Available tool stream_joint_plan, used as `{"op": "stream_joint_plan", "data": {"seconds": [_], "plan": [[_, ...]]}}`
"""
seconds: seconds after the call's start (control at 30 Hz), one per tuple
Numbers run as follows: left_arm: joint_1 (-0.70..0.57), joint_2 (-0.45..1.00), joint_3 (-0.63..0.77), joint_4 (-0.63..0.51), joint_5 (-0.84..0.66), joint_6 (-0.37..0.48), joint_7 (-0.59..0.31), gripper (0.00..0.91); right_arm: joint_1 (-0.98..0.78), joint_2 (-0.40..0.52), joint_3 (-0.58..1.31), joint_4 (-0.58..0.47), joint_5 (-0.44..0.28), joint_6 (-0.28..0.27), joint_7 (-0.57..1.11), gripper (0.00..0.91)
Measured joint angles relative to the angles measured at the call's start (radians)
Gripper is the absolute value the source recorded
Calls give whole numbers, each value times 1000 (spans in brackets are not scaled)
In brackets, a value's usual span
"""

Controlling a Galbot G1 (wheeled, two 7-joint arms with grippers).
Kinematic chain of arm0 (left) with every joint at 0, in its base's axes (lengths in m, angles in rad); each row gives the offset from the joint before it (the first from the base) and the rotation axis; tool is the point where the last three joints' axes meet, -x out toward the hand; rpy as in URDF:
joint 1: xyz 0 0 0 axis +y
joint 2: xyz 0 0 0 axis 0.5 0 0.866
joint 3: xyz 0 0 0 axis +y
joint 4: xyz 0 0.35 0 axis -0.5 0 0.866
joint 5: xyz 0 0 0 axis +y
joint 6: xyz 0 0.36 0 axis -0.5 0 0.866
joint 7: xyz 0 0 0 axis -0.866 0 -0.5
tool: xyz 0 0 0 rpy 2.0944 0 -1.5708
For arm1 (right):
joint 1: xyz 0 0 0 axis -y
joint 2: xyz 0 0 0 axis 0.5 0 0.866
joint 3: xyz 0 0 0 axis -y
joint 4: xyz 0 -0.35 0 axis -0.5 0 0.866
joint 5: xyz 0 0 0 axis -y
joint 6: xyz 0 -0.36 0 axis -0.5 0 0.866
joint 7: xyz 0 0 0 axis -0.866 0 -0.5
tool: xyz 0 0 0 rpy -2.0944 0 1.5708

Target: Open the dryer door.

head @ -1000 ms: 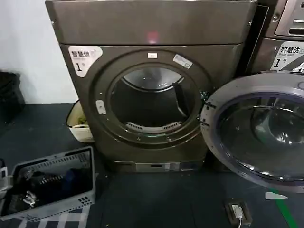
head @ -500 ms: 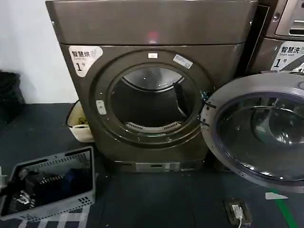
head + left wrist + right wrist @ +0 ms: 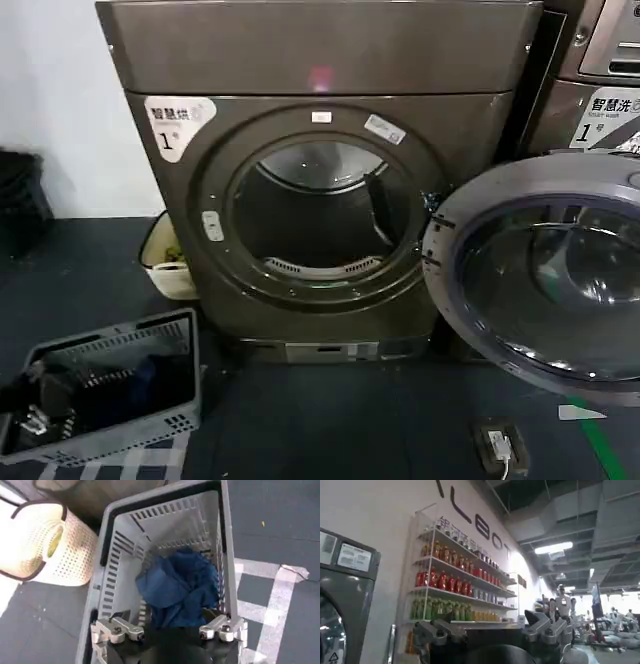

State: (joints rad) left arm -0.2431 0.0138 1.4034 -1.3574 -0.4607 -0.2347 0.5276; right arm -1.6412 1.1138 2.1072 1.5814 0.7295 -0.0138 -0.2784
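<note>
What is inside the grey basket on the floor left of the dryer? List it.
The grey basket holds crumpled blue cloth. The left hand hangs open above its near end, hiding what lies below. Anything under the cloth is covered.

You have two machines here: one dryer [image 3: 320, 180] and one lighter neighbour [image 3: 590, 90]. You also have two baskets, one grey [image 3: 120, 385], one cream [image 3: 165, 262].

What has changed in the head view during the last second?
The left gripper has drifted slightly over the grey slotted plastic basket on the floor, grasping nothing. The big bronze-grey dryer and its chrome-ringed round door, swung wide open to the right, stayed as they were.
</note>
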Motion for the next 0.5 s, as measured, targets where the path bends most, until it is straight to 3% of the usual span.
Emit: {"op": "stream_joint_plan", "data": {"seconds": [0.5], "plan": [[18, 23, -23, 19, 7, -20, 14, 907, -1, 1, 0, -1, 0, 0, 0, 907]]}}
